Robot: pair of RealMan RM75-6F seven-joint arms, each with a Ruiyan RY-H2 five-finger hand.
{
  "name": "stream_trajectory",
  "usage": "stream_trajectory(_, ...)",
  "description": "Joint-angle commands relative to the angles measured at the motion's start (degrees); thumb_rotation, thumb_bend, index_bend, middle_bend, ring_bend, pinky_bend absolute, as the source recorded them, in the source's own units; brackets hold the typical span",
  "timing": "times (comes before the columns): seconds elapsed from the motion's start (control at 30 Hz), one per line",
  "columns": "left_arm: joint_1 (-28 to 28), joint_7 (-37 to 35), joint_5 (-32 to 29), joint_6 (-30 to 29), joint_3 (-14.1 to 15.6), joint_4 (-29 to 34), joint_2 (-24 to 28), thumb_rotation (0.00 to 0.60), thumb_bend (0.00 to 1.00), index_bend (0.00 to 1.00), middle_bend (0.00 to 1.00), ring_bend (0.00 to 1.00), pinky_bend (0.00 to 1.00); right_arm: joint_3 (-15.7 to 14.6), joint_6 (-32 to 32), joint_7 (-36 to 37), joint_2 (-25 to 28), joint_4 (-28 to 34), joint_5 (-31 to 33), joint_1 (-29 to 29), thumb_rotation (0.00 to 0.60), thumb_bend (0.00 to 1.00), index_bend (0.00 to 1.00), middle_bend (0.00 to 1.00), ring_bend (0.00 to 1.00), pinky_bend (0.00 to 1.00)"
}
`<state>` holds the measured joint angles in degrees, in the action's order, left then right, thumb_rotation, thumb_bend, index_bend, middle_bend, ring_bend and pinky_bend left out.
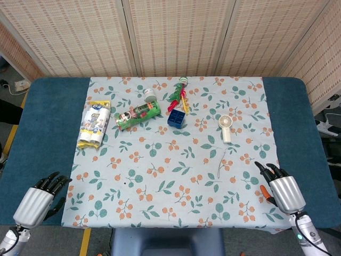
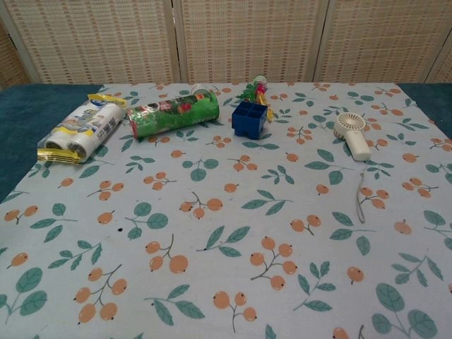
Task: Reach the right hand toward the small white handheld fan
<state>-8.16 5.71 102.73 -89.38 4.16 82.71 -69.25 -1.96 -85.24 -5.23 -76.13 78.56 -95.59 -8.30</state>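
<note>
The small white handheld fan (image 1: 225, 127) lies flat on the floral tablecloth at the right of the middle, its round head away from me and its handle pointing toward me; the chest view shows the fan (image 2: 352, 134) with a thin wrist cord (image 2: 362, 201) trailing toward me. My right hand (image 1: 282, 188) rests near the table's front right corner, well short of the fan, fingers apart and holding a small orange item. My left hand (image 1: 40, 198) sits at the front left corner, empty with fingers spread. Neither hand shows in the chest view.
A green snack can (image 1: 138, 115) lies on its side at the back left, beside a white and yellow packet (image 1: 95, 124). A blue block (image 1: 177, 118) and a red and green toy (image 1: 177, 96) sit behind the middle. Woven screens stand behind the table.
</note>
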Motion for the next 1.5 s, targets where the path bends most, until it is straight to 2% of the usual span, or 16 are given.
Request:
stream_trajectory(0.03,-0.01,0.0,-0.08,0.06,0.01,0.02,0.03,0.6,0.42,0.23,0.23,0.15,0.36,0.13,0.1,-0.19,0.03,0.1,0.23,0.04,0.6,0.32,0.1,0.36,0.19,0.39)
stream_trajectory(0.37,-0.27,-0.77,-0.31,0.18,-0.2,-0.15,0.02,0.6,0.42,0.23,0.23,0.15,0.36,1.63,1.54,-1.49,-0.33,0.51,2.06,-0.62,0.6,0.32,0.09,0.35,0.2,0.39)
stream_trajectory(0.43,-0.51,-1.11,-0.87,0.57,-0.52,-0.22,-0.13,0.6,0.42,0.23,0.23,0.16,0.36,2.31,1.49,-0.93,-1.09,-0.72,2.05,-1.16,0.6,0.33,0.09,0.39,0.27,0.41)
stream_trajectory(0.5,-0.55,-1.09,-1.23,0.94,-0.54,-0.33,-0.13,0.6,0.42,0.23,0.23,0.16,0.36,3.28,1.95,-0.61,-2.01,-1.84,2.64,-1.89,0.6,0.39,0.09,0.47,0.38,0.48)
stream_trajectory(0.53,-0.52,-1.11,-1.31,1.04,-0.46,-0.31,-0.06,0.6,0.42,0.23,0.23,0.16,0.36,3.67,2.65,-0.65,-2.29,-2.04,3.1,-2.36,0.6,0.4,0.09,0.48,0.39,0.49)
stream_trajectory(0.6,-0.42,-1.35,-1.11,0.87,-0.22,-0.03,0.25,0.6,0.42,0.23,0.23,0.16,0.36,4.57,5.77,-1.41,-2.16,-1.12,4.86,-3.82,0.6,0.52,0.1,0.61,0.52,0.59)
stream_trajectory(0.63,-0.33,-1.51,-0.95,0.56,-0.19,0.08,0.35,0.6,0.42,0.23,0.24,0.16,0.36,5.03,7.56,-2.02,-1.89,-0.14,5.95,-4.58,0.6,0.55,0.11,0.64,0.55,0.62)
stream_trajectory(0.67,-0.22,-1.54,-0.76,0.19,-0.16,0.19,0.41,0.6,0.42,0.23,0.24,0.16,0.36,5.53,9.5,-2.67,-1.53,1.11,7.17,-5.41,0.6,0.59,0.1,0.68,0.59,0.65)
stream_trajectory(0.8,0.27,-1.93,-0.43,-1.0,-0.07,0.06,0.65,0.6,0.42,0.23,0.24,0.16,0.36,8.84,18.3,-7.62,-0.64,6.59,14.45,-9.71,0.6,0.67,0.09,0.76,0.65,0.69)
stream_trajectory(1.03,0.53,-1.68,-0.65,-1.12,-0.06,0.35,0.87,0.6,0.42,0.23,0.24,0.16,0.36,14.26,28.06,-17.07,-3.65,9.27,29.72,-16.27,0.6,0.71,0.02,0.78,0.66,0.69)
stream_trajectory(1.3,0.9,-1.55,-0.72,-1.58,-0.09,0.72,1.11,0.6,0.42,0.23,0.25,0.16,0.36,16.67,32.0,-27.06,-9.03,5.84,45.9,-23.04,0.6,0.73,0.01,0.78,0.66,0.69)
stream_trajectory(1.5,0.96,-1.45,-0.74,-1.47,-0.06,0.79,1.2,0.6,0.42,0.23,0.25,0.16,0.36,16.63,32.23,-30.1,-11.56,3.19,52.42,-26.31,0.6,0.73,0.01,0.78,0.66,0.69)
